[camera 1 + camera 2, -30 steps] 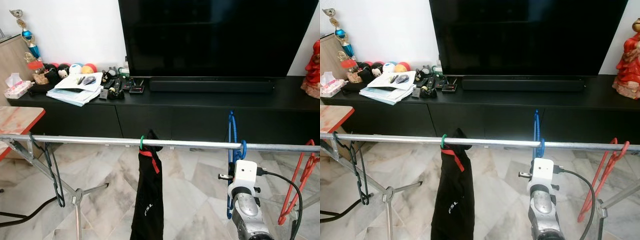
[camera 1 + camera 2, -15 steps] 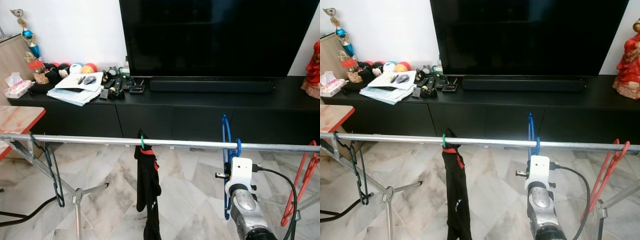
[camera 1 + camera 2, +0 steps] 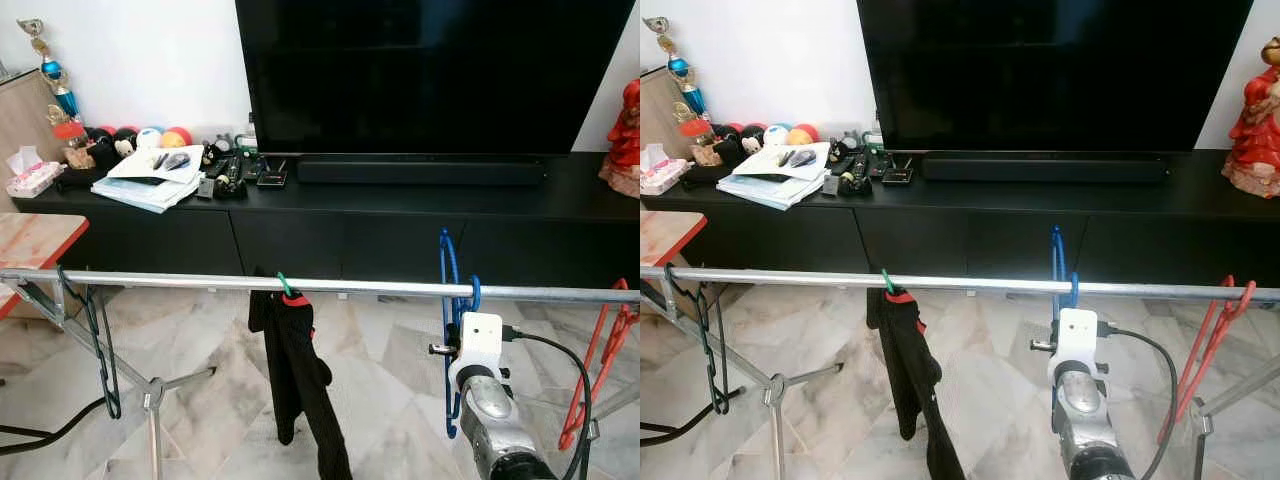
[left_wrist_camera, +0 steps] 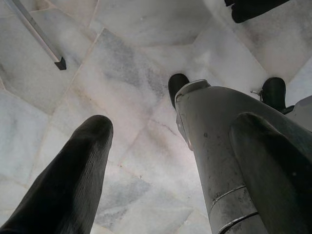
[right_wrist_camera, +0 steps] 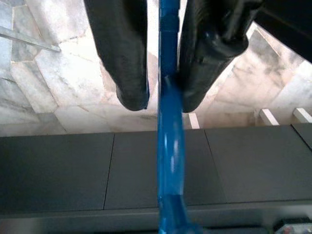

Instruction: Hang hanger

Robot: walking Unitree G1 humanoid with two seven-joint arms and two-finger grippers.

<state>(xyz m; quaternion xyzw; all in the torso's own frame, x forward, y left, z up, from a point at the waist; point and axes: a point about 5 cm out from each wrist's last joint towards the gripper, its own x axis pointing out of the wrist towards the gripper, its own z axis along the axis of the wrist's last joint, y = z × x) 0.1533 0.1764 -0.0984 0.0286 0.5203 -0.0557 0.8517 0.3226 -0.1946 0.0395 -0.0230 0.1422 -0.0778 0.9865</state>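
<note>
A long metal rail (image 3: 200, 281) runs across the room in front of the black TV cabinet (image 3: 300, 235), and everything hangs off it. Toward the rail's left end a black hanger (image 3: 103, 345) dangles bare, close to the stand's splayed leg. Further along, a little left of the rail's middle, a green hook (image 3: 283, 284) carries a black garment (image 3: 300, 375) with a red band at the collar; it hangs tilted, its lower end swung out to the right.

Right of the rail's middle comes the blue hanger (image 3: 447, 330). Its hook is looped over the rail and its frame hangs edge-on below. The right gripper (image 5: 163, 100) is at it just under the rail, with the white camera block of the wrist (image 3: 478, 338) showing in front. In the wrist view the two black fingers (image 5: 127, 58) stand one on each side of the blue bar, the one finger pressed to it, the other with a thin gap, so the grip looks slack rather than tight.

At the rail's right end a red hanger (image 3: 598, 365) hangs at a slant.

The left gripper (image 4: 165, 161) hangs idle low over the marble floor (image 4: 131, 63), its fingers spread wide with nothing between them.
</note>
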